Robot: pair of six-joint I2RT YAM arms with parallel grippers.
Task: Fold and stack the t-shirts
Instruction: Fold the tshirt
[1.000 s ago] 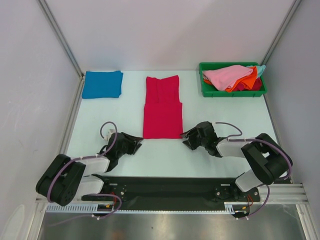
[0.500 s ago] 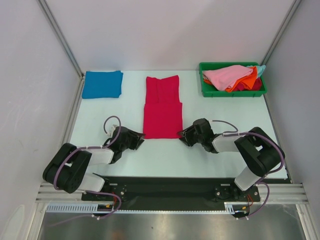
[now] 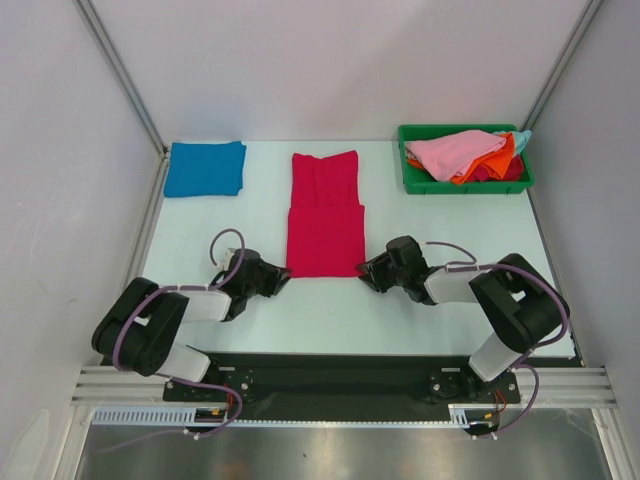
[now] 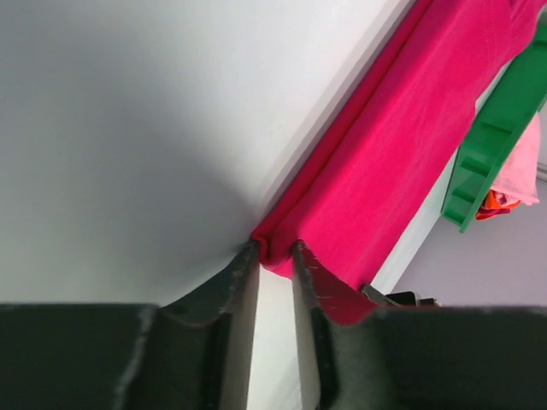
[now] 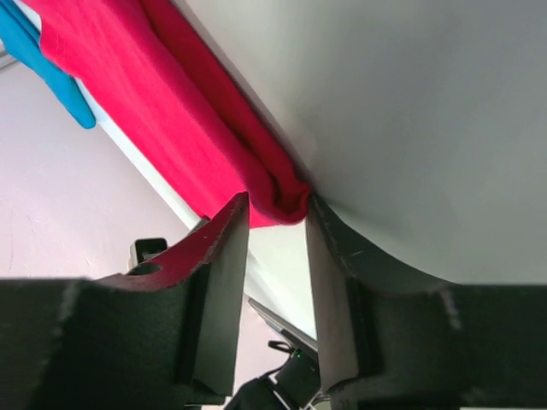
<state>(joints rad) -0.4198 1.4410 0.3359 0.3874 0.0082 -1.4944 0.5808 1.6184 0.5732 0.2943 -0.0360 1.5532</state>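
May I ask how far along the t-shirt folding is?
Done: the blue shirt lies folded, far left. In hand: the crimson shirt, folded narrow, its near corners at the left gripper and right gripper. Left: finishing it, stacking, and the shirts piled in the green bin.

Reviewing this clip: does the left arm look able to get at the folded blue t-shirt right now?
Probably yes: only bare table lies between the left gripper and the blue t-shirt, though its jaws straddle the crimson t-shirt corner.

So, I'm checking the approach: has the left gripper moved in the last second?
Yes. From above, the left gripper has slid right, up to the near left corner of the crimson t-shirt, which has not moved.
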